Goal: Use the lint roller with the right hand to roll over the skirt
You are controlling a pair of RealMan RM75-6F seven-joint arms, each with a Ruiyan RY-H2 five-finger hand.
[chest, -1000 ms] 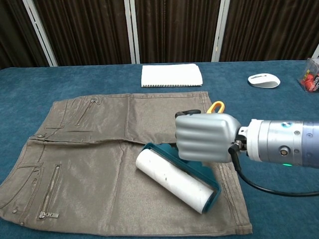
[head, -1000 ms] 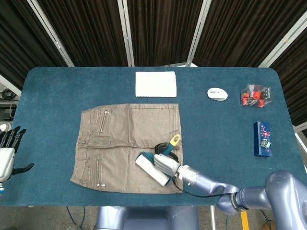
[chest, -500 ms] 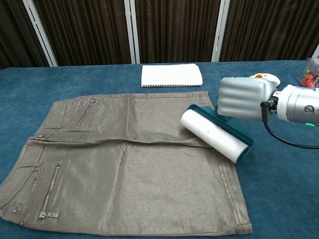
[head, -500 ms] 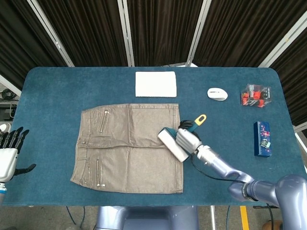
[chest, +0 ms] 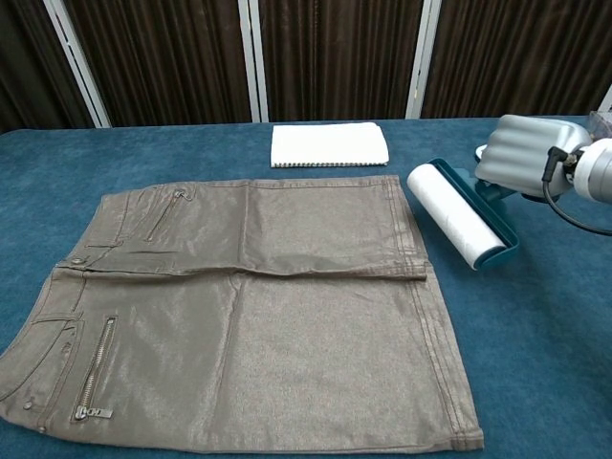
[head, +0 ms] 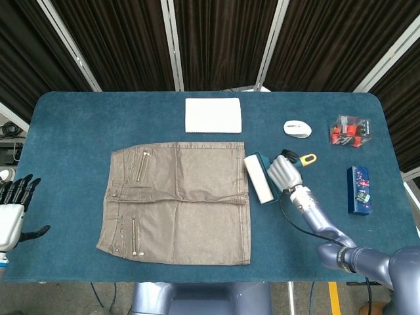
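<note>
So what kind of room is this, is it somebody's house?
Probably not a house; it looks like a robot test room. A table covered in blue cloth stands before dark curtains, and a robot's right hand holds a lint roller beside a skirt.

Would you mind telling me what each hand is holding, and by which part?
The right hand grips the teal lint roller with the white roll by its handle; the left hand holds nothing.
</note>
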